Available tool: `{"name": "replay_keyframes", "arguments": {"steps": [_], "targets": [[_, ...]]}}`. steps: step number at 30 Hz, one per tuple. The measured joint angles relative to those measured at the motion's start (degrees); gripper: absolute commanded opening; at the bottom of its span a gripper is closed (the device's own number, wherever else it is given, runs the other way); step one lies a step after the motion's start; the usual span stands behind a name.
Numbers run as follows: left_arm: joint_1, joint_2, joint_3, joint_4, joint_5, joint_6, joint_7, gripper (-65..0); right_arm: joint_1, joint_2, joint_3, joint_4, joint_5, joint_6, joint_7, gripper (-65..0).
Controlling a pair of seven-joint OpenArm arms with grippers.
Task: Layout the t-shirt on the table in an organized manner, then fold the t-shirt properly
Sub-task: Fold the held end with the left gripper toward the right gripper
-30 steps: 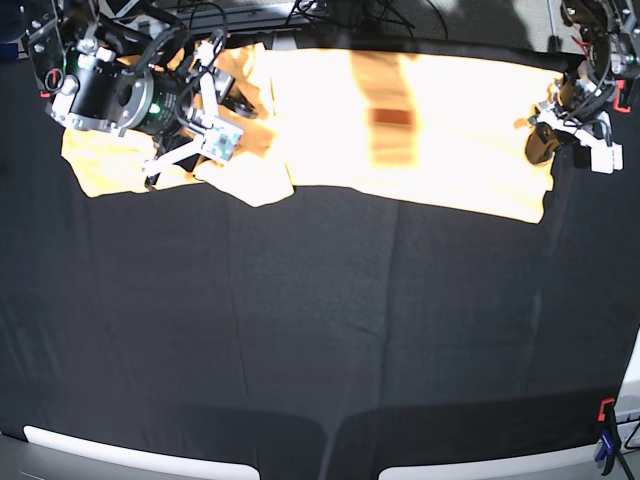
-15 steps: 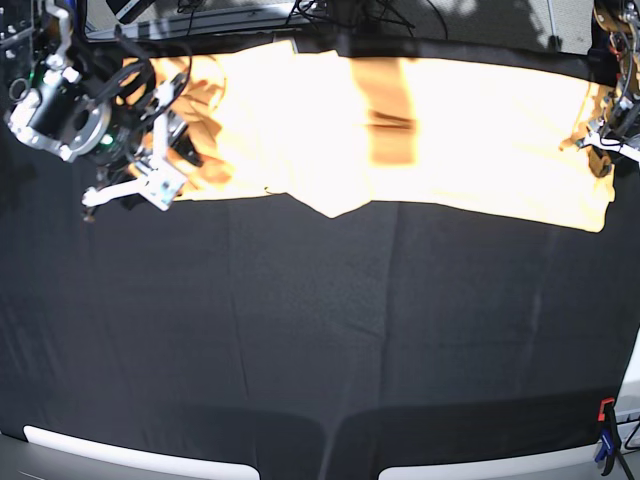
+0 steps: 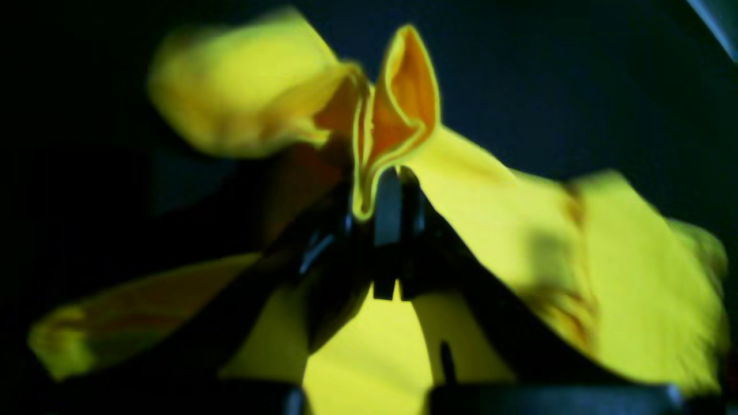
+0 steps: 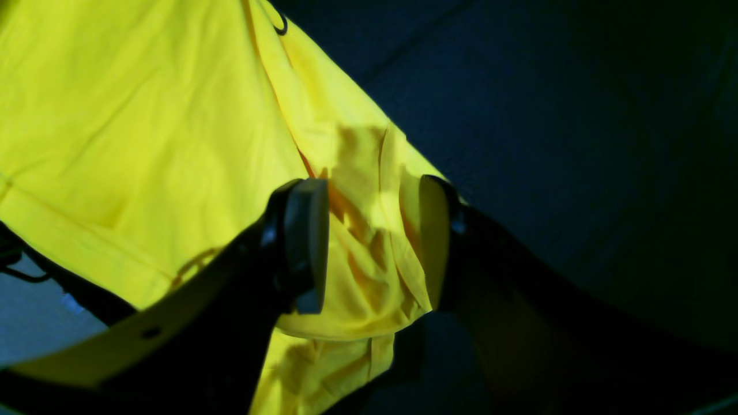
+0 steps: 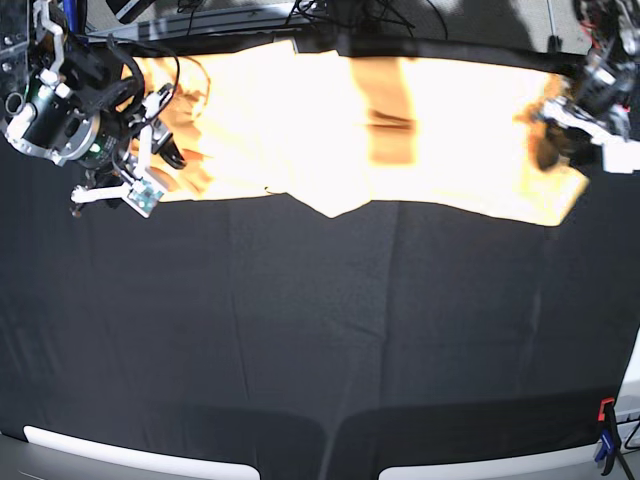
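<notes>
The pale orange t-shirt (image 5: pixel 300 120) lies stretched sideways along the far edge of the black table (image 5: pixel 320 320), with a darker band across its middle. My left gripper (image 3: pixel 387 199), at the shirt's right end in the base view (image 5: pixel 562 135), is shut on a raised fold of cloth (image 3: pixel 403 104). My right gripper (image 4: pixel 372 242) is at the shirt's left end (image 5: pixel 145 180). Its jaws stand apart, with a sleeve and hem of the shirt (image 4: pixel 144 115) lying between and behind them. The shirt looks yellow in both wrist views.
A red and blue clamp (image 5: pixel 605 430) sits at the table's near right edge. White strips (image 5: pixel 130 455) border the near edge. Cables and a frame (image 5: pixel 330 15) run behind the far edge. Black cloth fills the whole near half.
The shirt was already stretched wide and has shifted to the right. Since half a second ago my left gripper has drawn the right end inward. My right gripper stays at the left end.
</notes>
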Motion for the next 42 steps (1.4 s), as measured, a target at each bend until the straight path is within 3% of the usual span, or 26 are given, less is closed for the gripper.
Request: {"name": "replay_keyframes", "arguments": {"steps": [4,10,16,20,26,27,29,31,34,38,42], "targets": [[0.55,0.90,4.22,1.25,-7.10,-0.98,3.58,-65.0,2.36,0.00,-0.04,-2.78,-0.02,-0.02,0.17,-40.2],[0.55,0.81,18.75,1.25,-8.02,-0.76,5.77,-65.0,7.06,-0.02,-0.04,-5.46,0.00,-0.02,0.11,-40.2],[-0.22,0.76,32.15,1.22,-3.26,-0.59,-0.17,-65.0,8.26,0.00,-0.02,-5.81,-0.22,-0.02,0.17,-40.2],[-0.22,0.63,39.15,1.22,-0.26,2.29,-5.20,-65.0,8.24,-0.02,-0.02,-6.86,-4.74,-2.16,0.15,-40.2],[-0.74,0.48,44.41,1.22,3.91,4.42,-7.98,-65.0,8.24,-0.02,-0.02,-11.76,-6.45,-2.84,-0.44,-40.2],[-1.16,0.48,45.07,1.22,3.87,4.42,-7.98,-58.6,8.24,-0.02,-0.02,-12.57,-6.45,-2.82,-0.44,-40.2],[-2.36,0.48,46.53,1.22,3.58,4.26,-7.96,-39.7,8.24,-0.02,-0.02,-13.75,-6.45,-2.84,-0.46,-40.2],[-3.96,0.48,48.63,1.22,3.65,3.30,-8.00,-30.3,8.24,0.00,-0.02,-14.27,-6.27,-2.82,-0.44,-40.2],[-6.78,0.61,52.13,1.22,3.61,-0.98,-8.02,-30.2,8.26,-0.04,-0.02,-14.34,-5.97,-2.82,-0.42,-40.2],[-9.14,2.51,52.30,1.33,3.61,-0.96,-7.41,-30.2,8.24,-0.02,-0.02,-14.34,-5.97,-2.82,-0.85,-40.1],[-10.34,2.71,49.72,3.04,3.65,-0.81,-1.60,-30.2,8.24,0.00,0.00,-14.34,-5.97,-2.82,-1.99,-40.2]]}}
